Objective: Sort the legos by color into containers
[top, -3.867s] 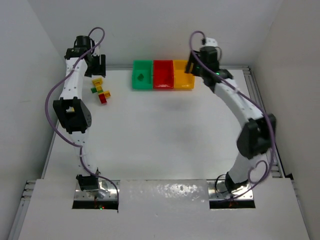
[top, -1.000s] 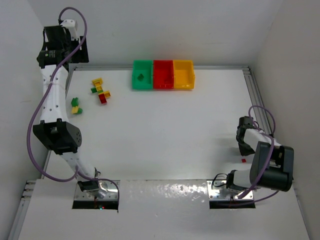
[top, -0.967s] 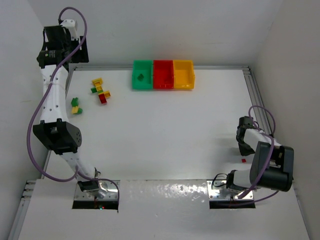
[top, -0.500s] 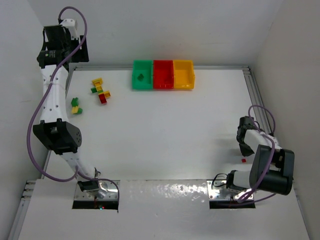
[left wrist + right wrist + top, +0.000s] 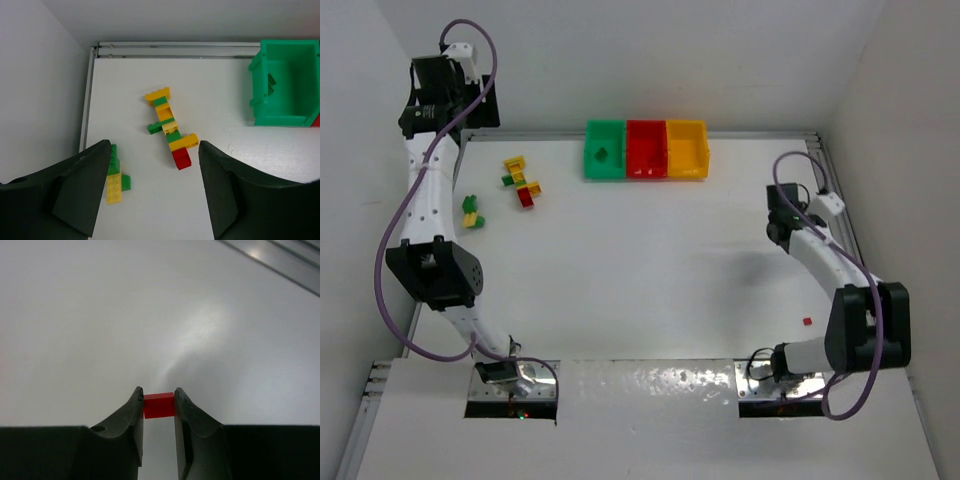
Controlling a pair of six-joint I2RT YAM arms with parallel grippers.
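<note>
Right, my right claw (image 5: 158, 396) is nearly closed, pinching one small red brick (image 5: 159, 406) by its two sides at the very tips of the fingers. The brick hangs clear above the desk (image 5: 650, 260), over the right-hand part and well apart from the bins at the far edge.

As I read it, the step in hand is the carry to the red bin (image 5: 646, 149), which sits between the green bin (image 5: 604, 150) and the yellow bin (image 5: 687, 149), the walls touching. Coming from the right, I would cross the yellow one first. So I would travel high enough to clear its rim and only stop once the fingers are centred over the red opening.

With so little of the brick inside the grip, I would move smoothly and avoid sharp wrist turns. I would lower into the mouth of the bin before releasing, since a piece this light could bounce out or hop next door.

A second red brick (image 5: 807, 321) lies on the desk near the right arm's base; that one looks like the next pick.

My left claw (image 5: 152, 160) stands wide and empty, raised over the far left corner above a mixed chain of bricks (image 5: 169, 135) and a smaller green-and-yellow clump (image 5: 116, 175). I would leave it parked there for this drop.
</note>
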